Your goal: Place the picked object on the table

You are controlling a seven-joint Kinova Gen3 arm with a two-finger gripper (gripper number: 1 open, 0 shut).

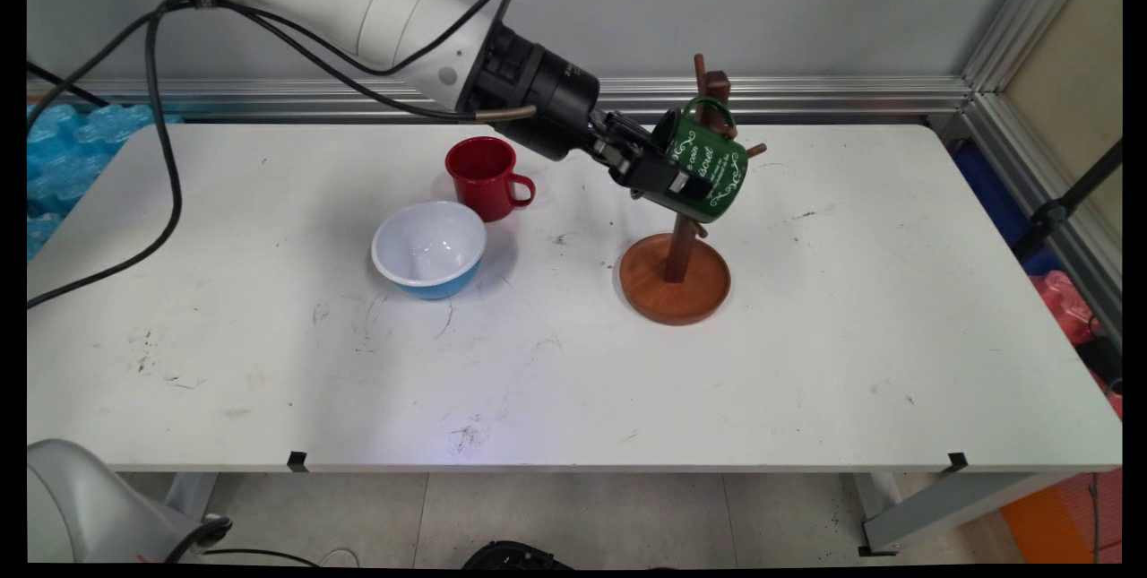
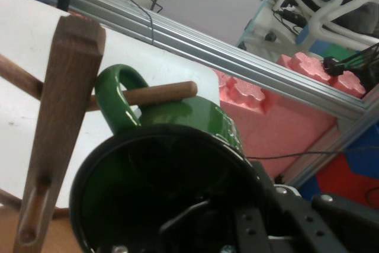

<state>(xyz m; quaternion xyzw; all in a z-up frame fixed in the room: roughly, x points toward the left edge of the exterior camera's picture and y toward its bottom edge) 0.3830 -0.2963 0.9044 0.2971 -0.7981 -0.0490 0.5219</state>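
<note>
Green glazed ceramic is what you have in the end effector (image 1: 683,182): a green mug (image 1: 712,170) with pale lettering, gripped by its rim, one finger reaching inside the dark bowl and the other outside the wall, as the hand view shows at its lower right. You hold it tipped, mouth turned back toward the arm and base pointing away, so that the handle (image 2: 118,96) sits uppermost and is free of the fingers. That tilt explains where the mug is: up against the wooden mug tree (image 1: 678,228), well above the bench (image 1: 573,363), with one of the tree's pegs (image 2: 163,93) passing through the loop of the handle. In the hand view the peg runs out from the upright post (image 2: 59,128), through the handle and over the mug's shoulder; whether the handle already bears on the peg or is only threaded over it, you cannot tell. The post leans in that view only because the camera is tilted with the hand; in the main view it stands straight on its round base (image 1: 674,280). To your arm's side, well apart from the tree, a red mug (image 1: 487,176) stands upright with its handle toward the tree, and a white bowl with a blue outside (image 1: 430,248) sits just in front of it, the two nearly touching. Both are untouched and clear of the arm's reach line.
</note>
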